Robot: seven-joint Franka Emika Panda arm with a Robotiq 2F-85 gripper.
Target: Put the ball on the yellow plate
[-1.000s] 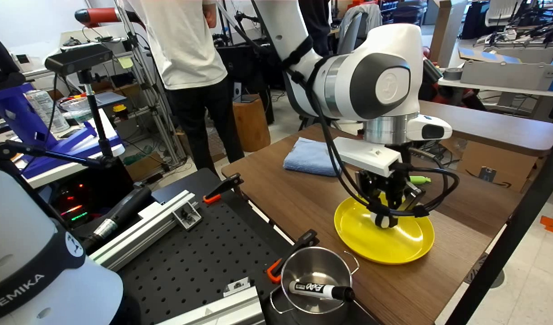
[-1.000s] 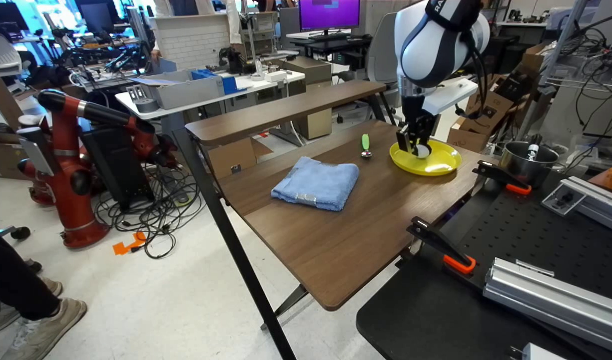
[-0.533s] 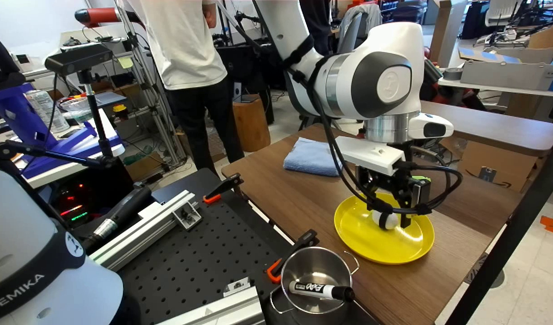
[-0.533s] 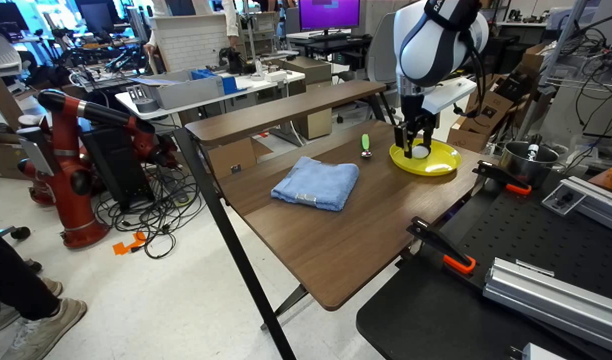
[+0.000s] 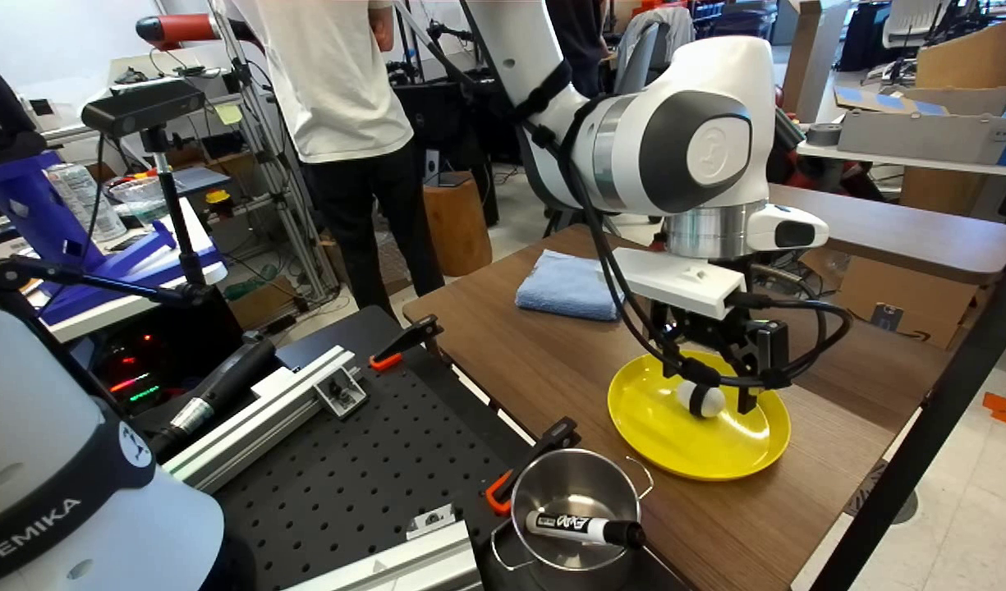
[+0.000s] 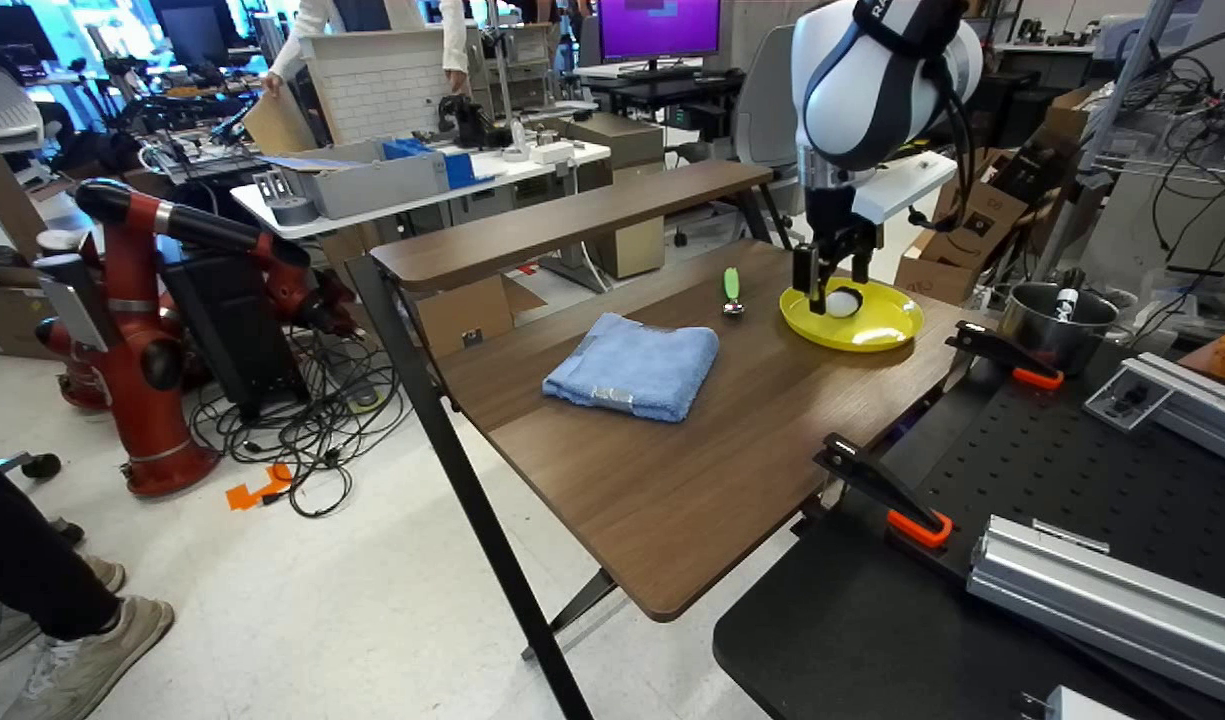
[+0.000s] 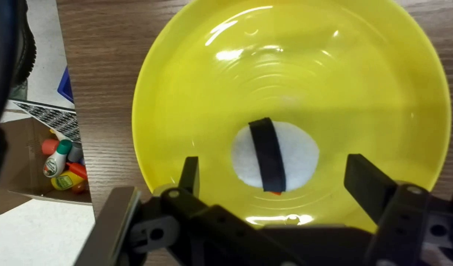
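Within a cluttered room, the table's yellow plate holds the ball, claw spread.

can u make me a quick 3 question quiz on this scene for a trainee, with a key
1. Multiple choice: where is the ball?
A) on the blue towel
B) on the yellow plate
C) on the floor
2. True or false: the gripper is open, its fingers clear of the ball in the wrist view.
3. Fill in: the marker leans inside the (blank).

Key: 1. B; 2. true; 3. metal pot.
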